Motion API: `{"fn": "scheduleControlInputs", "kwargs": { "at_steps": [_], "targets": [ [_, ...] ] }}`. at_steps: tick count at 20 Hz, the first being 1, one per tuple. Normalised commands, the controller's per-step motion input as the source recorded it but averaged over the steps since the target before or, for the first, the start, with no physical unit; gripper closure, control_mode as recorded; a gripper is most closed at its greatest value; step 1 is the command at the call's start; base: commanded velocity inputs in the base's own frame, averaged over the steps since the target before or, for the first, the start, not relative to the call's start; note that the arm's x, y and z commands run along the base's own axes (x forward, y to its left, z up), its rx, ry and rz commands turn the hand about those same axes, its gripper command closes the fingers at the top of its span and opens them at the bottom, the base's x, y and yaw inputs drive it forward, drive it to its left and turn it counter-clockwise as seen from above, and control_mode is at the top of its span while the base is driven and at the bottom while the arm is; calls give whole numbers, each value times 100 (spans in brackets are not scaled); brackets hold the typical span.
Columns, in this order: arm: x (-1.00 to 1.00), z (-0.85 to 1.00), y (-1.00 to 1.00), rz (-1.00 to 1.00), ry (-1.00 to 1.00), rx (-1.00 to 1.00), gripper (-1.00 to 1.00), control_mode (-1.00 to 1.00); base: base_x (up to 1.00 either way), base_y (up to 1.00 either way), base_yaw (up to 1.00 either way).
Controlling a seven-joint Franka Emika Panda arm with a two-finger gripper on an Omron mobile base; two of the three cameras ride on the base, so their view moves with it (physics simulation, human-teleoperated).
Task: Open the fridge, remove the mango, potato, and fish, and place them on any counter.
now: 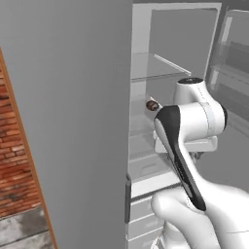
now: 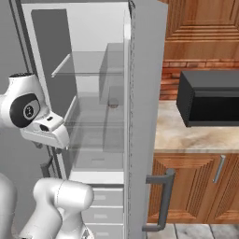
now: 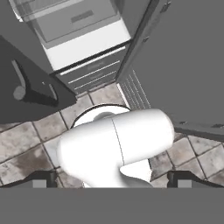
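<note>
The grey fridge (image 1: 175,73) stands with only the right door swung open, showing white walls, glass shelves and drawers (image 2: 105,205). A small brown lump that looks like the potato (image 1: 152,105) sits on a middle shelf, also seen as the potato (image 2: 113,105) deep inside. The mango and the fish are hidden. My gripper (image 3: 112,181) is open and empty. It points down at the tiled floor in front of the drawers (image 3: 92,72), outside the fridge and below the potato's shelf. The hand (image 1: 187,144) hangs before the open compartment.
The left door (image 1: 73,121) is a wide grey wall at my left. The right door (image 2: 144,93) with its bar handle (image 2: 163,200) juts toward me. Beyond it, a beige wall counter (image 2: 186,137) carries a black microwave (image 2: 210,98) over wooden cabinets.
</note>
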Motion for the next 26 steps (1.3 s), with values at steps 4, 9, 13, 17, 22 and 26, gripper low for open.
{"fn": "scheduleControlInputs", "kwargs": {
  "at_steps": [4, 9, 13, 17, 22, 26],
  "targets": [
    [11, 0, -3, 1, 0, 0, -100, -100, 44, -4, 3],
    [34, 1, -23, 11, -18, 0, -100, -100, 0, 0, 0],
    [28, 5, -31, 19, -47, 0, -100, -100, 0, 0, 0],
    [40, 0, -4, 17, -39, 0, -100, -100, 0, 0, 0],
    [93, 0, 0, 8, -8, 0, -100, -100, 0, 0, 0],
    [89, 0, -2, 2, 0, -6, -100, -100, 0, 0, 0]
  ]
}}
